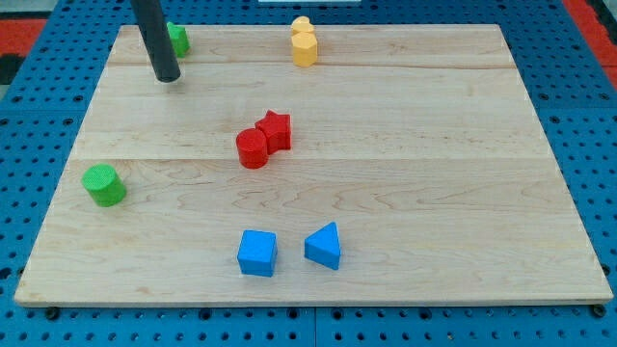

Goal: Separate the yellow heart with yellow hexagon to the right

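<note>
Pale wooden board (pixel 405 183) on blue pegboard (pixel 588 116), my tip (pixel 168 79) top-left, touching no block, holding nothing

Up at the view's top edge of the board, about at the centre, sat the two yellow blocks, pressed together. The yellow hexagon (pixel 305 47) lay nearer the view's bottom, its flat top showing. The yellow heart (pixel 301 25) was tucked just behind it, touching, its outline too small to read clearly.
</note>
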